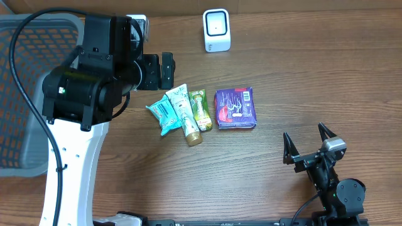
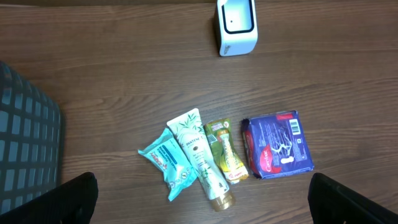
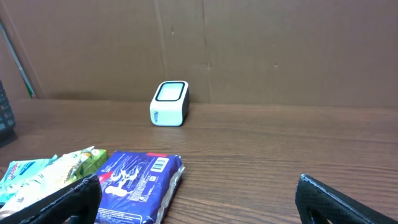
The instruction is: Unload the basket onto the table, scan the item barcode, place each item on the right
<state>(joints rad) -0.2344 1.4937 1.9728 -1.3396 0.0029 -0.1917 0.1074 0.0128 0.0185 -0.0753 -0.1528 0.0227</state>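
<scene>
Tube (image 1: pixel 186 115) lies flat on bench (image 1: pixel 301 75), long axis running far-to-near, cap end toward the near edge. Left claw (image 1: pixel 159 70) and right claw (image 1: pixel 304 139): jaws apart, empty.

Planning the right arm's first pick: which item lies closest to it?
The purple packet, the row's end nearest the right tool; white tube, green tube and teal packet lie beyond.

A white scanner (image 3: pixel 169 103) stands beyond the purple packet (image 3: pixel 138 186) on the wooden table (image 3: pixel 280 149).
</scene>
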